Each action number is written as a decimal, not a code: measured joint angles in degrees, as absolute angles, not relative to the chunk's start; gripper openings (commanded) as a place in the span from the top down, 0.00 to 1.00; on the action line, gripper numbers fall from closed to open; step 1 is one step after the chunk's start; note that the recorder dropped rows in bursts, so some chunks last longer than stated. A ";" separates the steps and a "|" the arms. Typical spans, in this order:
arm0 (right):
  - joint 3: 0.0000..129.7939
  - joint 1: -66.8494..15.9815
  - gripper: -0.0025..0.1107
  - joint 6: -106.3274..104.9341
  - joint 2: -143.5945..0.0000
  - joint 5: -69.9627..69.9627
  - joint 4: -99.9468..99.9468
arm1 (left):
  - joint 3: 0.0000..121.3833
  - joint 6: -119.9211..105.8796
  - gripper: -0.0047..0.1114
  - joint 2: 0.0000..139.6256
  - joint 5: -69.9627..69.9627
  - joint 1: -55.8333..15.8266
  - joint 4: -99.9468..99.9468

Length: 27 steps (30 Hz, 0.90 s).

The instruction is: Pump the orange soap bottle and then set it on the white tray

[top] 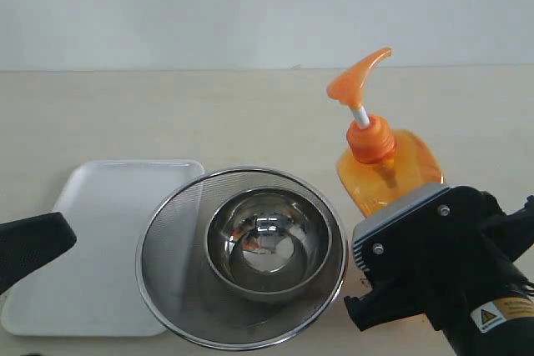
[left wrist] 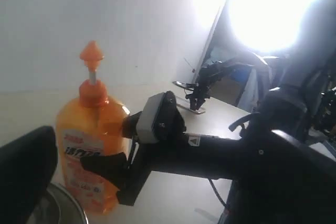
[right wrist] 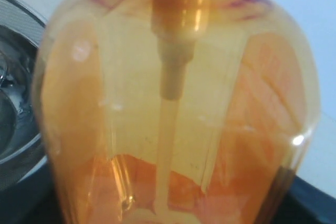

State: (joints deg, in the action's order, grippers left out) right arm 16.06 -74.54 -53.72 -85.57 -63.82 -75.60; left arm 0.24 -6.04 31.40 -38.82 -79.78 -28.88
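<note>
Exterior view: the orange soap bottle (top: 390,171) is upright just right of the strainer (top: 167,243), pump head (top: 359,81) on top. My left claw (top: 37,243) hangs released beyond the strainer, over the white tray (top: 92,206).

Left wrist view: my right claw (left wrist: 107,167) grasps the bottle's lower body.

Right wrist view: the bottle fills the frame, so the contact is probably hidden.

Robot lab, perhaps (bare beige table (top: 167,114), glaring lamp (left wrist: 275,9))
</note>
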 measured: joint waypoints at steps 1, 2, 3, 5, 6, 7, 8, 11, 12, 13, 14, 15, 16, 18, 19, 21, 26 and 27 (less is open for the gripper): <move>16.06 -74.54 0.98 -53.72 -85.57 -63.82 -75.60 | 0.24 -5.58 0.25 31.40 -38.82 -79.78 -31.04; 16.06 -74.54 0.98 -53.72 -85.57 -63.78 -75.60 | 0.24 -5.49 0.39 31.40 -38.56 -79.78 -32.92; 16.06 -74.54 0.98 -53.72 -85.57 -63.78 -75.60 | 0.24 -5.84 0.56 31.40 -38.42 -79.78 -35.04; 16.06 -74.54 0.98 -53.72 -85.57 -63.78 -75.60 | 0.24 -8.44 0.89 31.40 -38.41 -79.78 -37.26; 16.06 -74.54 0.98 -53.72 -85.57 -63.78 -75.60 | 0.24 -10.32 0.90 31.40 -38.58 -79.78 -37.81; 16.06 -74.54 0.98 -53.72 -85.57 -63.78 -75.60 | 0.24 -12.39 0.90 31.40 -39.18 -79.78 -38.06; 16.06 -74.54 0.98 -53.72 -85.57 -63.78 -75.60 | 0.24 -14.41 0.92 31.40 -39.74 -79.78 -38.36; 16.06 -74.54 0.98 -53.72 -85.57 -63.78 -75.60 | 2.23 -19.22 0.92 31.40 -40.02 -79.78 -41.81; 16.06 -74.54 0.98 -53.72 -85.57 -63.78 -75.60 | 3.93 -22.33 0.92 31.40 -39.41 -79.78 -43.69; 16.06 -74.54 0.98 -53.72 -85.57 -63.78 -75.60 | 5.99 -26.04 0.92 31.63 -38.53 -79.78 -45.58; 16.06 -74.54 0.98 -53.72 -85.57 -63.78 -75.60 | 8.38 -30.08 0.92 32.12 -37.12 -79.78 -47.56; 16.06 -74.54 0.98 -53.72 -85.57 -63.78 -75.60 | 10.44 -33.68 0.92 32.89 -35.29 -79.78 -49.33; 16.06 -74.54 0.98 -53.72 -85.57 -63.78 -75.60 | 13.14 -38.48 0.92 33.87 -33.31 -79.78 -51.75; 16.06 -74.54 0.98 -53.72 -85.57 -63.78 -75.60 | 18.83 -49.03 0.92 36.10 -30.61 -79.78 -59.11; 16.06 -74.54 0.98 -53.72 -85.57 -63.78 -75.60 | 21.74 -54.93 0.92 37.50 -29.88 -79.78 -63.92; 16.06 -74.54 0.98 -53.72 -85.57 -63.78 -75.60 | 26.85 -66.43 0.92 40.10 -28.65 -78.79 -73.02; 16.06 -74.54 0.98 -53.72 -85.57 -63.68 -75.60 | 38.68 -92.52 0.92 46.46 -25.33 -74.63 -92.57; 16.06 -74.54 0.98 -53.72 -85.57 -63.68 -75.60 | 40.57 -95.89 0.92 47.70 -24.75 -73.70 -94.52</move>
